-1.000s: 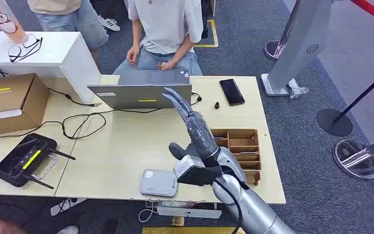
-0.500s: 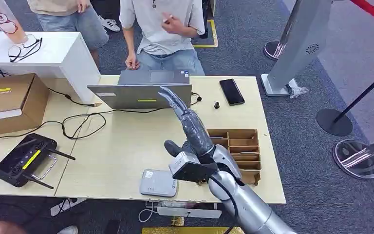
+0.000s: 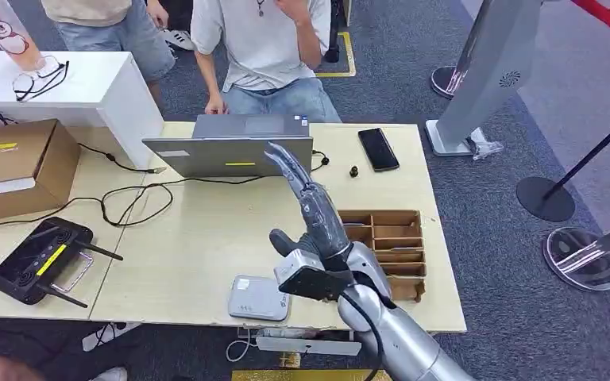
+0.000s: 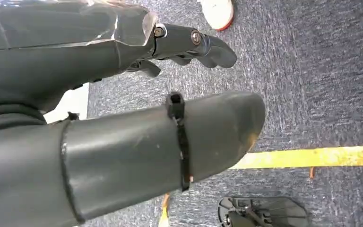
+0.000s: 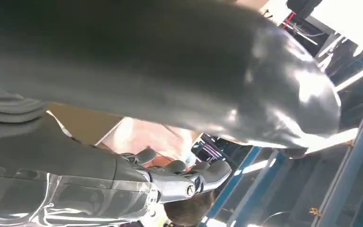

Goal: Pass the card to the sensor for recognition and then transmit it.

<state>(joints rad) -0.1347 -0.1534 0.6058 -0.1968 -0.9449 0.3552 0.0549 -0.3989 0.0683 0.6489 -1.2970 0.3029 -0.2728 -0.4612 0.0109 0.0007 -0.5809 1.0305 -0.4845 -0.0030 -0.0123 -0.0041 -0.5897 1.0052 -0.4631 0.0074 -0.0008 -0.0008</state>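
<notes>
My right hand (image 3: 315,220) is raised over the front middle of the table (image 3: 198,238), its fingers stretched up and forward with the thumb apart and nothing in it. The grey-white card sensor (image 3: 258,298) lies flat at the table's front edge, just left of and below that wrist. A wooden compartment tray (image 3: 397,230) sits right behind the hand; I cannot make out a card in it. The right wrist view shows the right hand (image 5: 123,61) holding nothing. My left hand (image 4: 75,56) hangs over blue carpet, fingers and thumb apart, holding nothing.
A grey laptop (image 3: 230,151) stands at the table's far side with a person (image 3: 262,48) seated behind it. A black phone (image 3: 378,148) lies far right, a black remote controller and a cardboard box (image 3: 16,163) at the left. Cables (image 3: 127,198) cross the left table.
My right hand has shifted slightly left and toward me, still holding nothing. The person behind the laptop has lifted a hand from lap to face.
</notes>
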